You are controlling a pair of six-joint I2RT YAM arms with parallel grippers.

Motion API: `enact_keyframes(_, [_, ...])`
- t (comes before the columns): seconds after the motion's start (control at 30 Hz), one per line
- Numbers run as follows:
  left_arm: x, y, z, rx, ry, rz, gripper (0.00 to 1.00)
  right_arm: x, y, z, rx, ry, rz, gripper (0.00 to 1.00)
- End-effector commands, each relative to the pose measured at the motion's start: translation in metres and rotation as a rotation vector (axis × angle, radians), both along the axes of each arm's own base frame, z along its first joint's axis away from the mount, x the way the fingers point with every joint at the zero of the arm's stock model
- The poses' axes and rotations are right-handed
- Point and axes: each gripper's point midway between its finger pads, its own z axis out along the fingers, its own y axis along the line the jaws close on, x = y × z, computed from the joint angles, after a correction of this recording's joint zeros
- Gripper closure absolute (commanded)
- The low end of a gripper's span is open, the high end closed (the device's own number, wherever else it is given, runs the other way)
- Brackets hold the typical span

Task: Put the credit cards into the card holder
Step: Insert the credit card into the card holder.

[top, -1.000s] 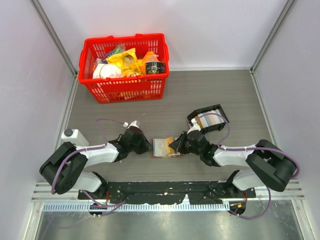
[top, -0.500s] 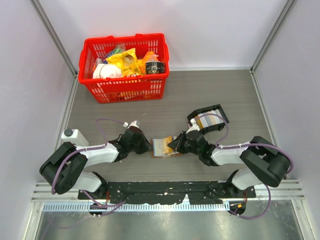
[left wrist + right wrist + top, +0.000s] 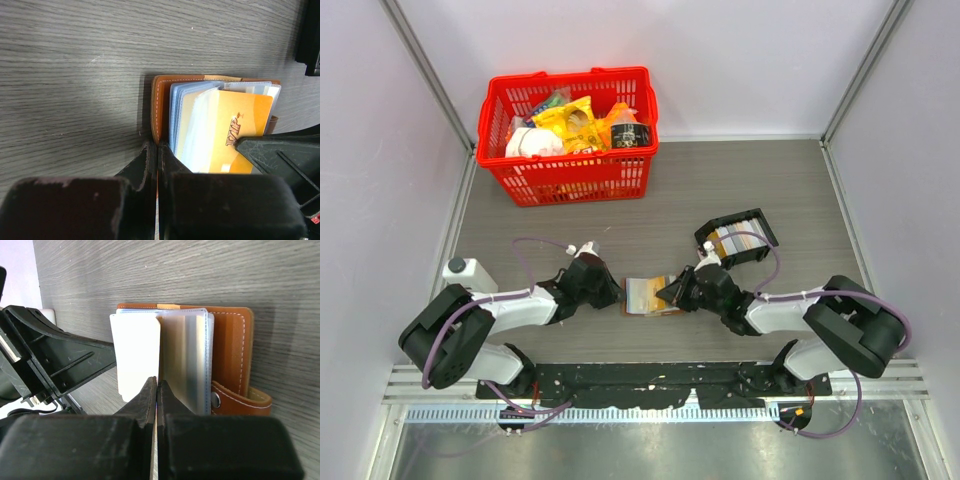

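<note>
The brown leather card holder [image 3: 650, 296] lies open on the table between both arms, its clear sleeves [image 3: 187, 355] fanned up. My left gripper [image 3: 618, 297] is shut on the holder's left leather cover [image 3: 160, 90], pinning its edge [image 3: 157, 145]. My right gripper [image 3: 672, 293] is shut on a yellow-orange credit card [image 3: 245, 120] marked VIP, whose pale back [image 3: 135, 355] shows in the right wrist view. The card stands among the sleeves, partly inside. The snap tab [image 3: 235, 400] hangs at the right. More credit cards stand in the black box tray [image 3: 738, 238].
A red basket [image 3: 568, 135] full of packets stands at the back left. A small white bottle [image 3: 468, 270] sits by the left wall beside the left arm. Grey walls close in both sides of the table.
The right gripper has edged slightly leftward into the holder with the card. The left gripper and the holder have stayed put.
</note>
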Motion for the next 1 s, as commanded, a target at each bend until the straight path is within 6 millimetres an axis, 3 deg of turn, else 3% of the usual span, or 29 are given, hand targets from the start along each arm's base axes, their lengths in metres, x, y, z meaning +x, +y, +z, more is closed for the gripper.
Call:
enact_keyframes(0.0, [-0.046,0.058,-0.059,0.274,0.192,0.024,1.00,-0.022,-0.002,-0.009,-0.019,0.058,0.055,0.99])
enact_keyframes(0.2, [-0.044,0.053,-0.057,0.259,0.189,0.014,1.00,-0.018,0.008,-0.015,-0.006,0.071,0.067,0.99])
enact_keyframes(0.5, [-0.046,0.055,-0.057,0.257,0.189,0.017,1.00,-0.006,0.026,-0.006,0.008,0.045,0.095,0.96])
enact_keyframes(0.77, [-0.046,0.054,-0.057,0.256,0.189,0.012,1.00,0.005,-0.002,0.004,-0.098,-0.011,-0.001,0.70])
enact_keyframes(0.97, [-0.045,0.053,-0.057,0.251,0.188,0.008,1.00,0.013,-0.009,0.007,-0.170,-0.048,-0.010,0.66])
